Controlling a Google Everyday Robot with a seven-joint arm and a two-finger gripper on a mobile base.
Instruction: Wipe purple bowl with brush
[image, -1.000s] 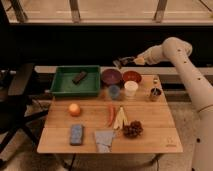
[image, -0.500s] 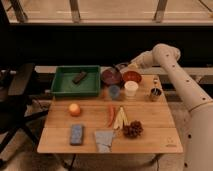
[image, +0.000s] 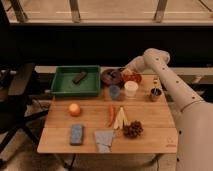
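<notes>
The purple bowl (image: 110, 77) stands at the back of the wooden table, just right of the green tray. My gripper (image: 122, 73) comes in from the right and is low over the bowl's right rim. It is shut on the brush (image: 116, 75), whose dark slim handle reaches down into the bowl. The brush's paler head is hard to tell apart from the bowl's dark inside.
A red-orange bowl (image: 133, 78) sits right beside the purple bowl, under my wrist. In front stand a blue-grey cup (image: 114, 91), a white cup (image: 131, 88) and a metal cup (image: 155, 94). The green tray (image: 65, 89) holds a dark block (image: 79, 77). An orange (image: 74, 109), carrot (image: 111, 114), grapes (image: 133, 129), sponge (image: 76, 134) and cloth (image: 104, 139) lie nearer the front.
My gripper has moved left and down with the brush, from above the red-orange bowl to the purple bowl's rim. Nothing else on the table has moved.
</notes>
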